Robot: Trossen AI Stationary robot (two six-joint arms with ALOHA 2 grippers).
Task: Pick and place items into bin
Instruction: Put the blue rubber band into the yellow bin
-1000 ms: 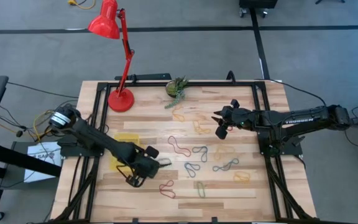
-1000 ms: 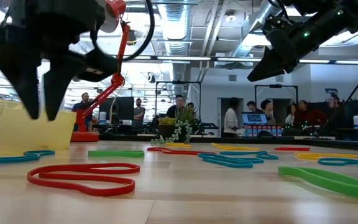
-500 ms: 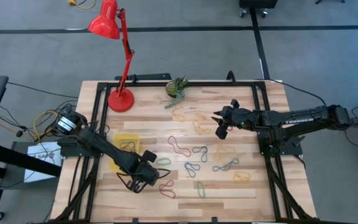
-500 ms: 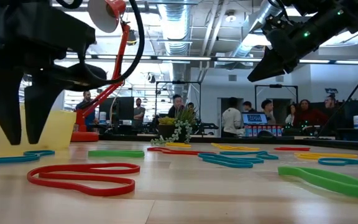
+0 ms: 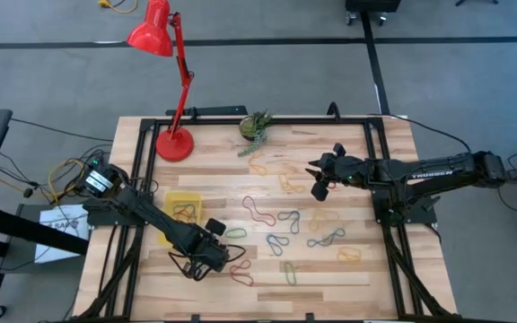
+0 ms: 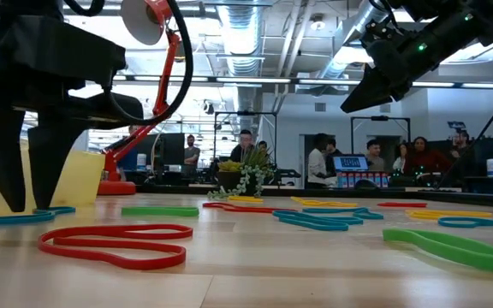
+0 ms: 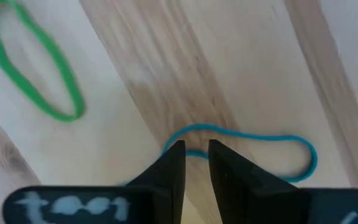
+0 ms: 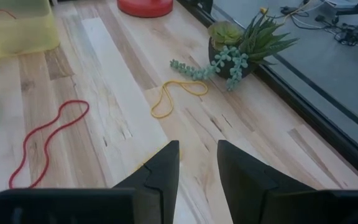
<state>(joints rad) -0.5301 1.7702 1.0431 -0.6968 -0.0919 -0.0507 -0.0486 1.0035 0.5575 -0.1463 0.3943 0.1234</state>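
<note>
Many thin rubber-band loops lie flat on the wooden table, among them a red one (image 5: 240,274), a green one (image 5: 236,233) and a blue one (image 7: 247,144). The translucent yellow bin (image 5: 183,207) sits left of them with a few bands in it. My left gripper (image 5: 220,255) points down with its fingers slightly open, and its tips (image 6: 24,205) are at table height. They stand on either side of a strand of the blue band (image 6: 11,218). My right gripper (image 5: 319,181) hangs open, high above the table's middle (image 6: 371,81). My left gripper comes from above, pointing down. Its fingertips (image 7: 176,155) straddle one end of the blue band, where the loop narrows (image 7: 194,154). The band lies flat on the table. I cannot tell whether the fingers touch it.
A red desk lamp's base (image 5: 174,144) and a small green plant (image 5: 256,126) stand at the far side. A dark frame (image 5: 240,121) runs around the table top. People sit in the room beyond the table (image 6: 323,162).
My left gripper has come down a little until its tips reach table height over the blue band. The bin is now less covered in the high view. The right arm has kept still.
</note>
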